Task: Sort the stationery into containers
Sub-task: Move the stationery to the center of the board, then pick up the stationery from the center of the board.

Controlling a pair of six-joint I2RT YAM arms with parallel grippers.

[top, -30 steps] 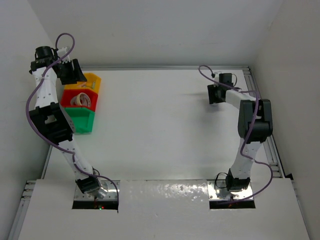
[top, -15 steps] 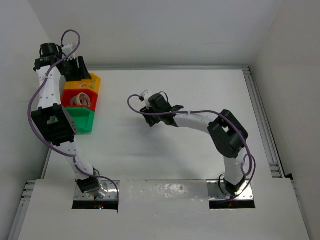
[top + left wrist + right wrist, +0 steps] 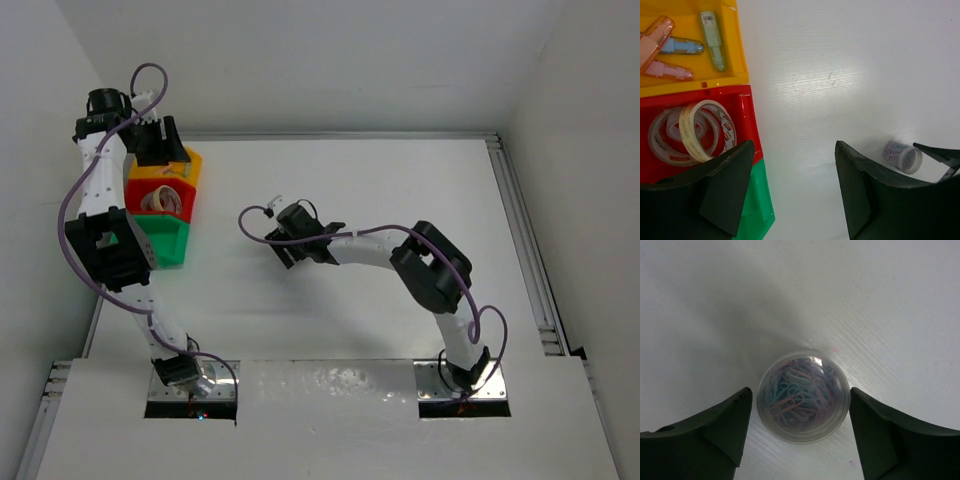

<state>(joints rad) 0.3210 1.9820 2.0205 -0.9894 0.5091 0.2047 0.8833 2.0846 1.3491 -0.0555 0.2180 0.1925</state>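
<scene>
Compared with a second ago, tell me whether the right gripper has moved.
Yes: the right gripper swung left, from the right rail toward the bins, over a paper-clip tub.

Nothing here I can actually read, tbh. The tape rings [image 3: 690, 132] in the red bin [image 3: 747, 120] have some red print on their cores. The little clear tub [image 3: 903, 156] has coloured paper clips showing through. The print is way too small.
</scene>
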